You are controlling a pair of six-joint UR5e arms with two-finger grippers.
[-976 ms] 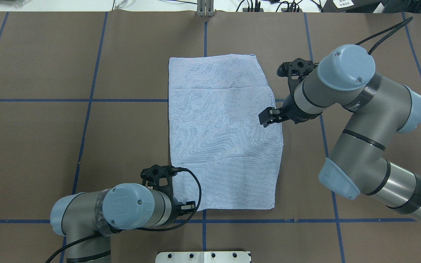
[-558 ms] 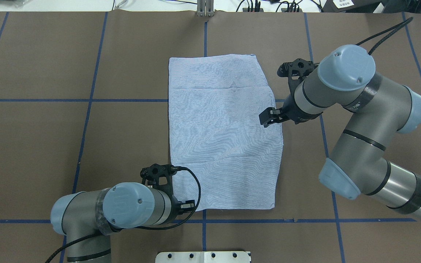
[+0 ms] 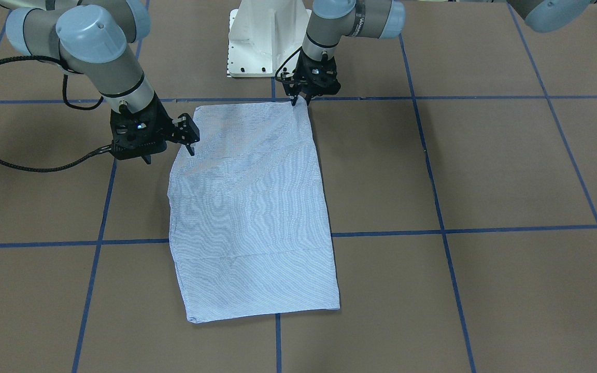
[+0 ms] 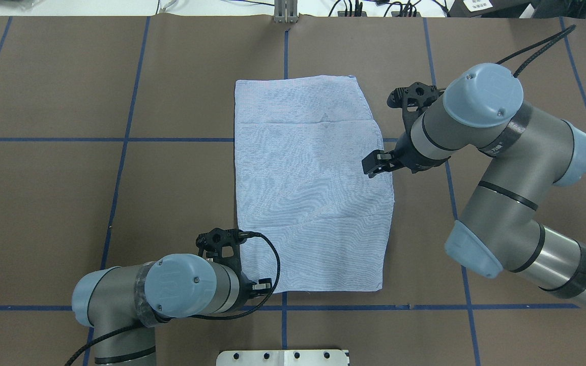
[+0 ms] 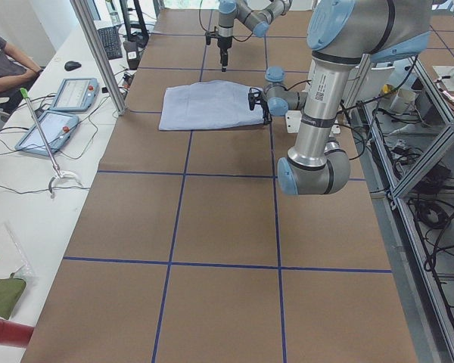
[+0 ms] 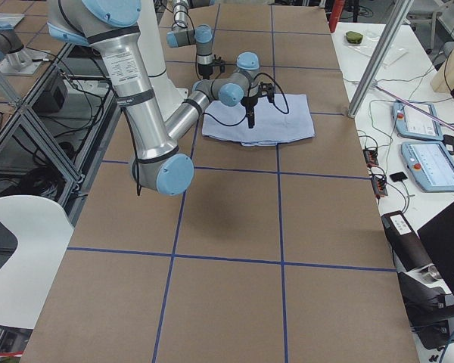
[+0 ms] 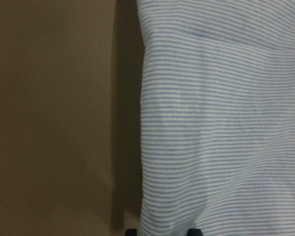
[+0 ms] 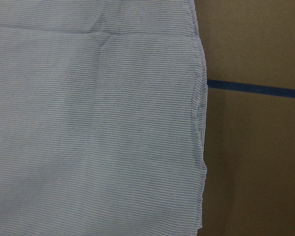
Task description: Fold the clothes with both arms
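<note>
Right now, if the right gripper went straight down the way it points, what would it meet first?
Most likely the shirt, near its edge. The right gripper points down over that edge, so its outer finger may meet bare table instead; depth is unclear.

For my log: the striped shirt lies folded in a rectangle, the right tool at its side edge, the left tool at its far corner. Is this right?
No. The left tool is at the near corner of the shirt, on the robot's side; the exterior front-facing view shows it. The rest holds.
</note>
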